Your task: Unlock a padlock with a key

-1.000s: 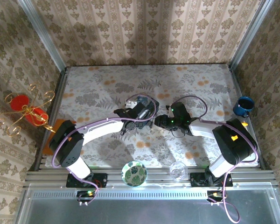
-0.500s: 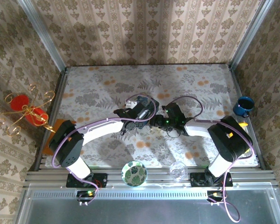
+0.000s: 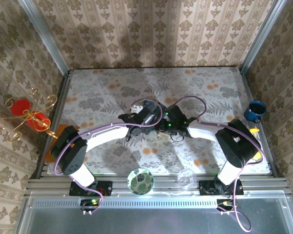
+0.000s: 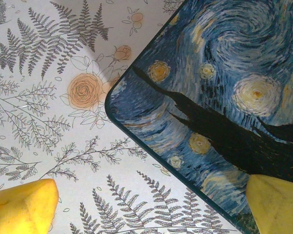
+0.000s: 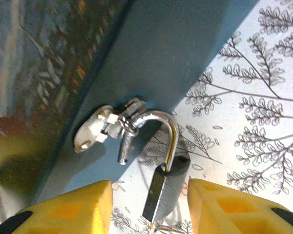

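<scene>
The small silver padlock (image 5: 158,195) hangs by its shackle (image 5: 172,136) from the hasp (image 5: 95,131) on the side of a blue starry-night tin (image 5: 176,48). One end of the shackle is out of the body. My right gripper (image 5: 149,209) is open, its yellow fingers (image 5: 73,207) on either side of the padlock body with a gap on both sides. My left gripper (image 4: 149,209) is wide open above the tin's lid (image 4: 224,97), with one finger (image 4: 276,204) over the lid and the other over the cloth. The key shows at the bottom end of the padlock. From above, both grippers (image 3: 149,117) (image 3: 162,125) meet mid-table.
A blue mug (image 3: 255,111) stands at the right edge of the table. A patterned bowl (image 3: 140,181) and a clear glass (image 3: 186,178) sit at the near edge between the arm bases. A gold candle holder with red candles (image 3: 27,114) is outside the table on the left.
My right gripper has moved slightly left beside the tin under the left gripper. The left arm has not moved.
</scene>
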